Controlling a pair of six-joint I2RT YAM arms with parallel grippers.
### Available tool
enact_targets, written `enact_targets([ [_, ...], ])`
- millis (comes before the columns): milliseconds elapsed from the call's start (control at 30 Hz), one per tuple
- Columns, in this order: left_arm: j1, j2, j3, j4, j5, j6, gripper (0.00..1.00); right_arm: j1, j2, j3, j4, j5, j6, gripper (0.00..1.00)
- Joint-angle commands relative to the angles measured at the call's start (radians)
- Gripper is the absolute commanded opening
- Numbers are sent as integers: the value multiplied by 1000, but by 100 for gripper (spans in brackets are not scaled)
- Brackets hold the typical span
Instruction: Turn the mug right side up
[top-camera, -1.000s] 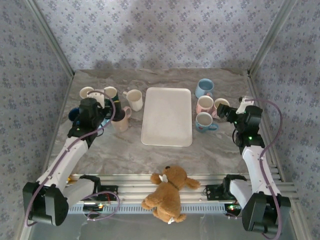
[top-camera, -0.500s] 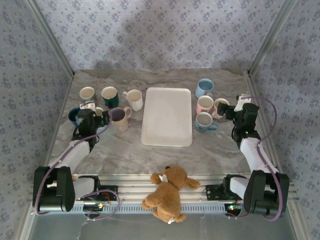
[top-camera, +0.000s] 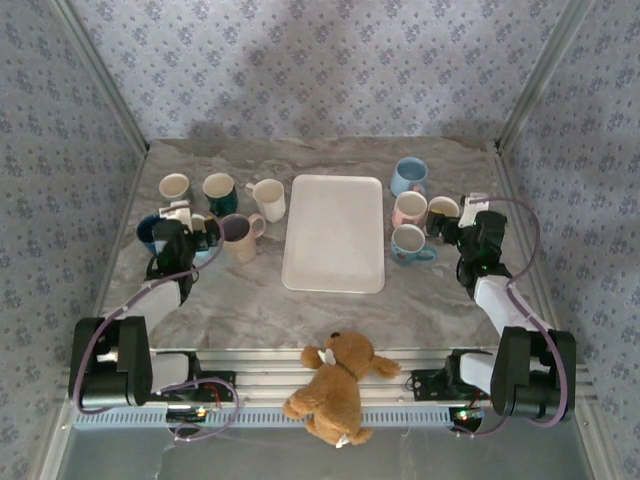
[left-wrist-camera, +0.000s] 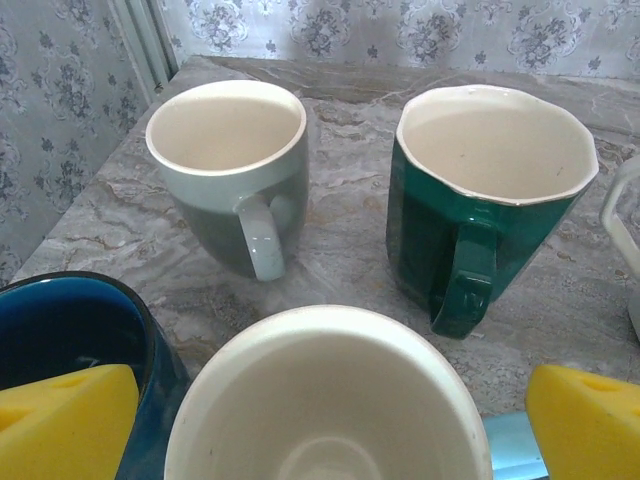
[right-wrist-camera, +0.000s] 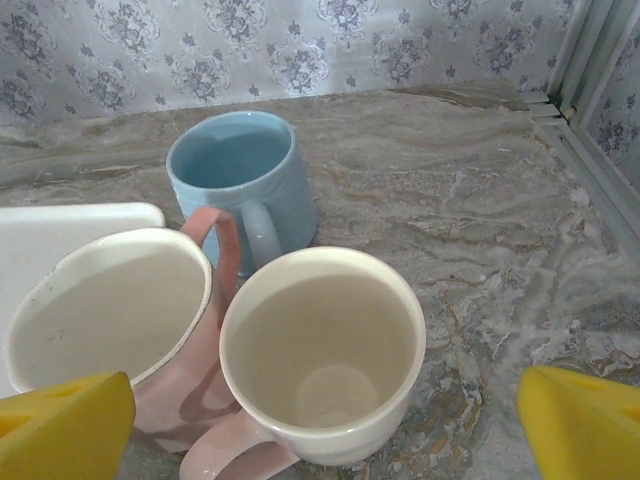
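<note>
Every mug I see stands with its mouth up. In the left wrist view a white mug (left-wrist-camera: 320, 400) sits between my left gripper's (left-wrist-camera: 325, 430) yellow pads (left-wrist-camera: 65, 420), with a gap on each side; the gripper is open. In the top view that gripper (top-camera: 190, 232) is at the left cluster. My right gripper (right-wrist-camera: 320, 430) is open and straddles a cream mug with a pink handle (right-wrist-camera: 320, 350) without touching it. From above, this gripper (top-camera: 452, 222) sits just short of that mug (top-camera: 443, 208).
Around the left gripper stand a sage mug (left-wrist-camera: 235, 170), a dark green mug (left-wrist-camera: 490, 200) and a dark blue mug (left-wrist-camera: 70, 320). A pink mug (right-wrist-camera: 110, 310) and a light blue mug (right-wrist-camera: 240, 170) crowd the cream one. A white tray (top-camera: 335, 232) lies mid-table; a teddy bear (top-camera: 338, 385) sits on the front rail.
Both arms have sunk lower and folded in. The left gripper has drawn back off the back-left mugs, uncovering them. The right wrist has shifted slightly left toward the cream mug.
</note>
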Motion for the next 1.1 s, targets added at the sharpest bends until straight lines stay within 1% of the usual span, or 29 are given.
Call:
enact_targets([
  [0,7,29,1,42,33,28,99,8,13,-16,38,-7,-23,100],
  [467,12,100,-11,127,57,39,99,23,38,-40,86,2,-23,100],
  [600,12,112,-20,147,64,39,99,28,51,-60,130,4,-28,100],
  [800,13,123,-21,156,73,40,99,36,108,-74,183,18,-37,100],
  [967,15,122,-22,157,79,38,99,35,158,-66,192,97,-20,100],
  [1067,16,125,-19,152,80,37,99,31,197,-84,249,82,-24,100],
])
